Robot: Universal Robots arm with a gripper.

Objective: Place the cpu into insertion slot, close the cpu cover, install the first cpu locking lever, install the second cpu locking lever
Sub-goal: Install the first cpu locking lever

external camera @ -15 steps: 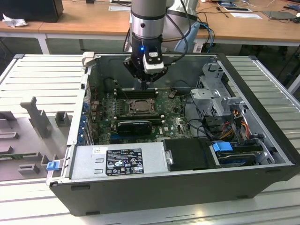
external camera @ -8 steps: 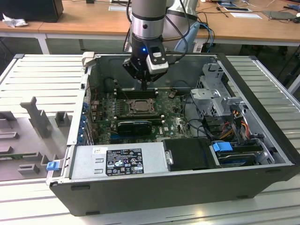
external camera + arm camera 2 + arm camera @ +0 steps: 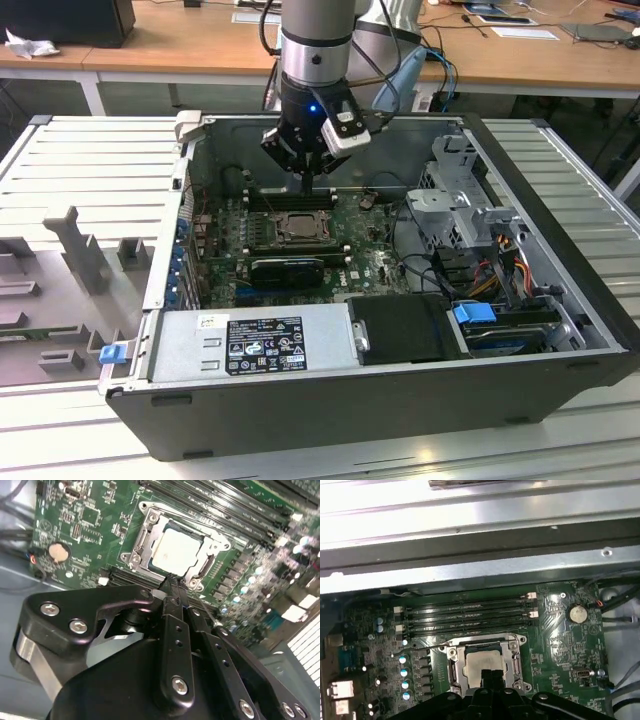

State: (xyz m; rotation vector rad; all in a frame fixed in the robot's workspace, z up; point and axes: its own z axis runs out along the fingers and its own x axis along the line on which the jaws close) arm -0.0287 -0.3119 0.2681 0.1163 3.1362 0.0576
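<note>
One hand (image 3: 172,582), fingers pressed together, hung at the edge of the insertion slot (image 3: 134,558).
Just beyond its tips the cpu (image 3: 176,555) lay seated, the cpu cover (image 3: 144,537) flat around it.

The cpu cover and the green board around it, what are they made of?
The cpu cover looks like thin bare metal: it is silvery-grey and catches the light. The green board looks like a stiff, glossy, plastic-like sheet, probably circuit-board laminate, with tiny parts fixed onto it.

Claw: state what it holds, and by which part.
Nothing. The claw is shut and empty, tips together by the cpu cover; the cpu sits in the insertion slot.
</note>
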